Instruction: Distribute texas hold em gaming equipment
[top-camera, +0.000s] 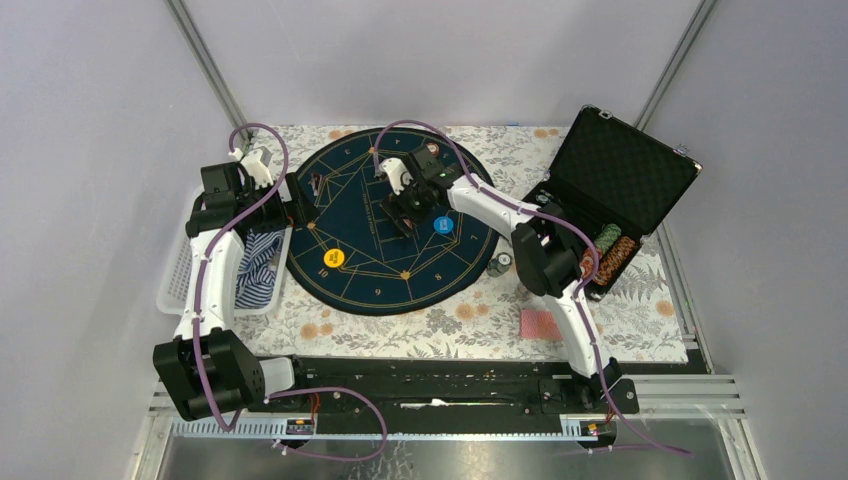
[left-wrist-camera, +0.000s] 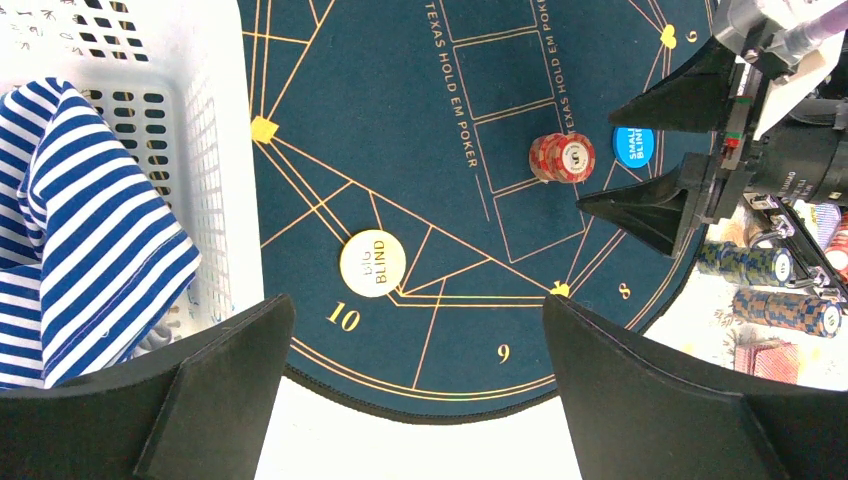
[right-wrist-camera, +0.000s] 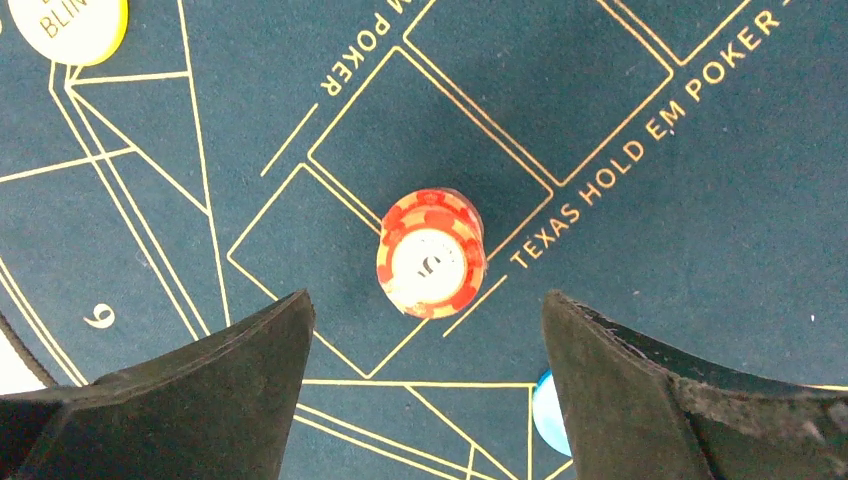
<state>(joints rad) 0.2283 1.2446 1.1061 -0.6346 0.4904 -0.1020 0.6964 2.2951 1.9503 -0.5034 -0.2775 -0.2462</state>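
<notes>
A small stack of red striped-edge poker chips (right-wrist-camera: 432, 253) stands on the mat's centre card boxes, also in the left wrist view (left-wrist-camera: 562, 157). My right gripper (right-wrist-camera: 428, 330) is open and empty just above and beside it, over the mat's middle (top-camera: 405, 212). The blue small-blind button (top-camera: 443, 225) and the yellow big-blind button (top-camera: 334, 257) lie on the mat. My left gripper (left-wrist-camera: 415, 320) is open and empty at the mat's left edge (top-camera: 300, 192). Red-backed cards (top-camera: 541, 323) lie on the tablecloth at the right.
The round dark-blue mat (top-camera: 380, 290) covers the table's middle. The open black case (top-camera: 620, 170) at the right holds rows of chips (top-camera: 612, 252). A few grey chips (top-camera: 497, 265) sit by the mat. A white basket (top-camera: 178, 270) holding a striped cloth (top-camera: 260, 265) stands at the left.
</notes>
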